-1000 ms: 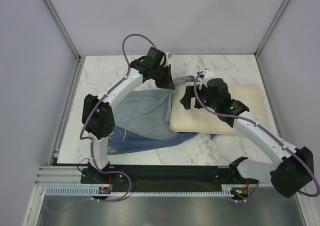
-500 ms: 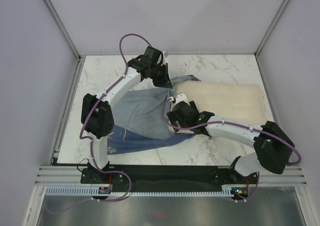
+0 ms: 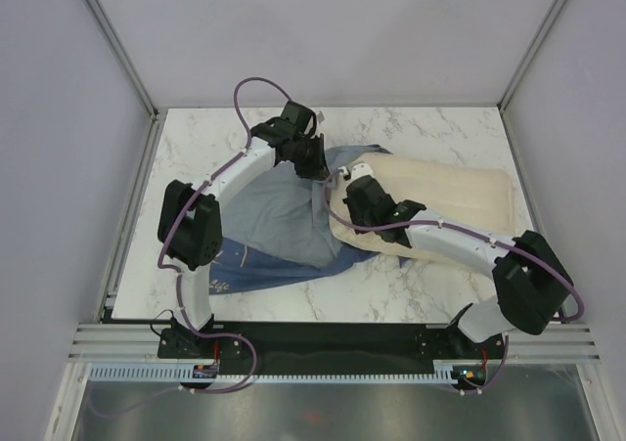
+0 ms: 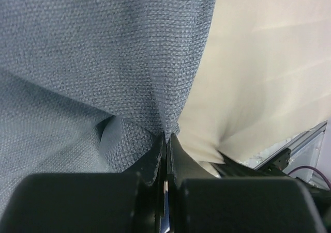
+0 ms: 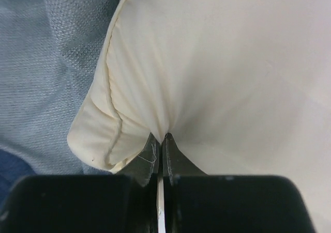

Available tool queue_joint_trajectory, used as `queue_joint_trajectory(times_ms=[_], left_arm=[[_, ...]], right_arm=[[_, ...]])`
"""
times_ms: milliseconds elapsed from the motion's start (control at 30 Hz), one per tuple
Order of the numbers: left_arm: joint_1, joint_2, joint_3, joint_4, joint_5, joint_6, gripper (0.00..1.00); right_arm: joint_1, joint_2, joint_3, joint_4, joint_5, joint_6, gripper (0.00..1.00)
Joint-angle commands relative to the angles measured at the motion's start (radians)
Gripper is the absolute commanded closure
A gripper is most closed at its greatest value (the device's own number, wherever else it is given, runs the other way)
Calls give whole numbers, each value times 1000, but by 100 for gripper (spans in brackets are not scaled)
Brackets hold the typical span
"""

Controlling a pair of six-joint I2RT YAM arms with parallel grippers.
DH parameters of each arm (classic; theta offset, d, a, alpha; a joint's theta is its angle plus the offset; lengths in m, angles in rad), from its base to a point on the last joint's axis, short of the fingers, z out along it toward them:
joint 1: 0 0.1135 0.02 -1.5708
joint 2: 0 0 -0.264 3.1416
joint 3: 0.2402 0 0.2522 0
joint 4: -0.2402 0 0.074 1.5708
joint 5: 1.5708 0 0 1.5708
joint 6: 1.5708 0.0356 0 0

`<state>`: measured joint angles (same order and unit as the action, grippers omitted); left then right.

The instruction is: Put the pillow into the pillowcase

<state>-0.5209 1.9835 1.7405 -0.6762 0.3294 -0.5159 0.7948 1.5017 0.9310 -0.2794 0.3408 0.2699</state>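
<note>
The cream pillow lies on the right half of the marble table, its left end at the mouth of the blue pillowcase. My right gripper is shut on the pillow, pinching a fold of cream cloth near its left corner, right gripper. My left gripper is shut on the pillowcase, holding its upper edge raised, left gripper. In the left wrist view the pillow sits just right of the pinched blue cloth. The pillowcase shows grey-blue left of the pillow in the right wrist view.
The marble table is bounded by grey walls with metal corner posts. A darker blue part of the pillowcase lies toward the near left. Both arm bases sit on the black rail at the near edge.
The right gripper went from open above the pillow to the pillow's left end and shut on its cloth. The pillow's left end has shifted toward the pillowcase mouth. The left gripper kept its hold.
</note>
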Motion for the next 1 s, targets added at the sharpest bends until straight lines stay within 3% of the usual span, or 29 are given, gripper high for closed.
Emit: queue_joint_trajectory(times_ms=[0,200,300,333,433,467,567,767,967], left_arm=[[4,-34,-22,36,-27,-4,98],[4,-11,-12,35,-68,13,94],[2,-21,-16,32,-134,17,75],[-1,-32,-24,33,-151,20,63],[-45,-83,-62,30,-288,45,44],[-59,-95,-84,26,-326,45,42],[-138,-153,-152,33,-427,5,42],[-257,-140,-209,40,-428,-7,42],[-249,-55,-214,40,-428,-7,42]], right_arm=[[-116,-80,72,-3,-167,25,100],[-342,-95,144,14,-454,63,100],[-413,-69,154,40,-560,100,100],[-440,-64,149,64,-586,107,100],[-473,-52,154,86,-649,134,100],[-477,-48,163,88,-661,140,100],[-488,-46,180,94,-684,155,100],[-522,-35,230,92,-707,201,100],[-555,-26,253,103,-753,239,100]])
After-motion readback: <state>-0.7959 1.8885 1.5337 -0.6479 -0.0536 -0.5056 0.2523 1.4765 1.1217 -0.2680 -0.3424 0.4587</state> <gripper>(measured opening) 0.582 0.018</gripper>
